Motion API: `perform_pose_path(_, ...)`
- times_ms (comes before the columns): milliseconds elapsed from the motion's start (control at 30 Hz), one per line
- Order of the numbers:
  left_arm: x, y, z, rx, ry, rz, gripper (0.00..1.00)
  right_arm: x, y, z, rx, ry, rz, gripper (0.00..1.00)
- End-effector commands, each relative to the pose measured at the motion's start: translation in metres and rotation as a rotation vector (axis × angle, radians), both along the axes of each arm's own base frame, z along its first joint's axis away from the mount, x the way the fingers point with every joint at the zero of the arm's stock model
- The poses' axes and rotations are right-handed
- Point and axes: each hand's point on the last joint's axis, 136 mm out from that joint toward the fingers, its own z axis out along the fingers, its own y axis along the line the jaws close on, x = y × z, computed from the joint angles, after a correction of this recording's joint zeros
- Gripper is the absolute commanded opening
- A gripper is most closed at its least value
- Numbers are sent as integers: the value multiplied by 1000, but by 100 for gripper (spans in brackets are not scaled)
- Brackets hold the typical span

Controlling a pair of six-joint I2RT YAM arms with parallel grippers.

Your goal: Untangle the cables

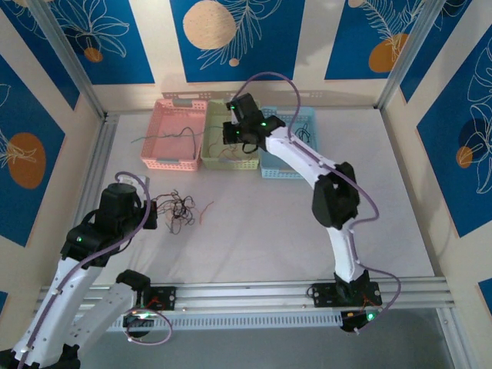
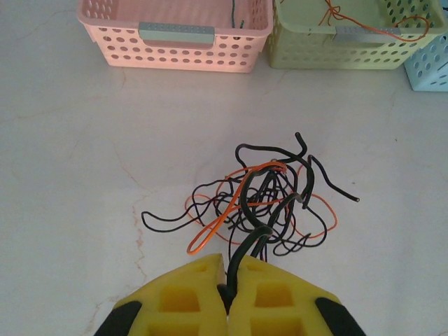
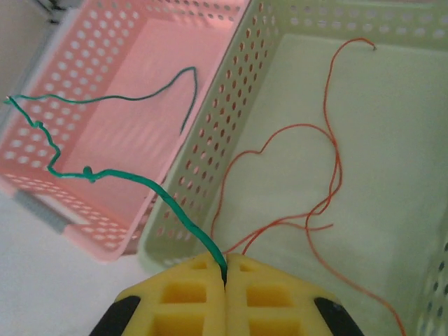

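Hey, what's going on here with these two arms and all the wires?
Two robot arms are working on a tangle of cables on the table. The left gripper is shut on a black cable at its near edge. The right gripper, at the baskets, is shut on a green cable trailing over the pink basket; thin orange cables lie in the green basket beside it. The tangle is not yet undone.

top camera looks down from behind; both wrist cameras look forward from close, sharing the pink basket (image 2: 119, 52).
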Motion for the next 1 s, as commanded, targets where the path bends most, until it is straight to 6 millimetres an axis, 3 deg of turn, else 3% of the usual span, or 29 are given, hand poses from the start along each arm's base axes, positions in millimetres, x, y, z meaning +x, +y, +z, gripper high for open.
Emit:
perform_pose_path(0, 3, -1, 1, -2, -15, -10, 0, 6, 12, -5, -154, -48, 33, 0)
perform_pose_path(167, 3, -1, 1, -1, -15, -11, 0, 16, 36, -14, -297, -131, 99, 0)
perform_pose_path(300, 5, -2, -2, 0, -5, -13, 0, 11, 49, -13, -297, -154, 134, 0)
perform_pose_path(433, 7, -8, -8, -8, 21, -35, 0, 0, 47, 5, -261, -169, 162, 0)
perform_pose_path(533, 10, -18, -16, -23, 64, -71, 2, -15, 39, 34, -208, -202, 176, 0)
perform_pose_path(633, 14, -30, -23, -45, 112, -120, 16, -36, 29, 55, -141, -211, 202, 0)
perform_pose_path(700, 16, -39, -26, -60, 141, -155, 38, -53, 19, 65, -106, -210, 221, 0)
perform_pose_path(800, 21, -47, -17, -75, 136, -194, 62, -74, -5, 71, -82, -201, 227, 0)
perform_pose_path(967, 30, -54, 24, -55, 71, -260, 75, -113, -41, 76, -35, -183, 275, 0)
